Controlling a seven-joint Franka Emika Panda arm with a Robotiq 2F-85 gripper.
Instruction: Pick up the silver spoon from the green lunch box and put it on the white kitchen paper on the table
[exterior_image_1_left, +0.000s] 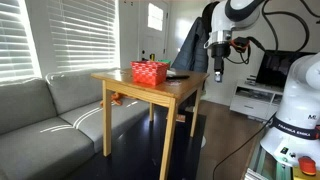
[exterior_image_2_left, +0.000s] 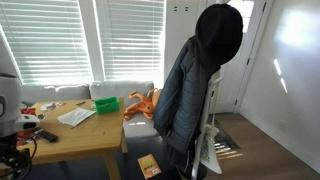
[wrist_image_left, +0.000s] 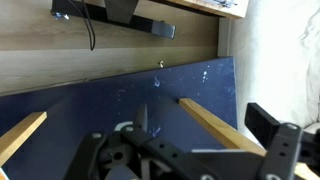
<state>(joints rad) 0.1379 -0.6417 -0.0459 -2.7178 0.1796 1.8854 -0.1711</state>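
We saw the claw (exterior_image_1_left: 218, 72) at the upper right of an exterior view, hanging fingers-down off the right edge of the table (exterior_image_1_left: 190, 88), about level with its top and touching nothing that we could see. A red basket (exterior_image_1_left: 150, 73) stood on the table near the middle of that frame, and a grey sofa (exterior_image_1_left: 40, 120) filled the lower left.

In an exterior view the green lunch box (exterior_image_2_left: 105, 104) sat at the far edge of the table (exterior_image_2_left: 80, 138), left of centre. The white kitchen paper (exterior_image_2_left: 77, 116) lay just beside it, lower and to the left. A dark coat (exterior_image_2_left: 195, 90) hung on a stand in the middle of the frame.

In the wrist view the claw (wrist_image_left: 142, 135) came in from the bottom edge, above a blue rug (wrist_image_left: 120, 90) and a wooden table leg (wrist_image_left: 215, 122) at the lower right. A thin pale sliver (wrist_image_left: 142, 112) showed between its fingers. We could not tell whether that was the silver spoon, but the claw was wide apart
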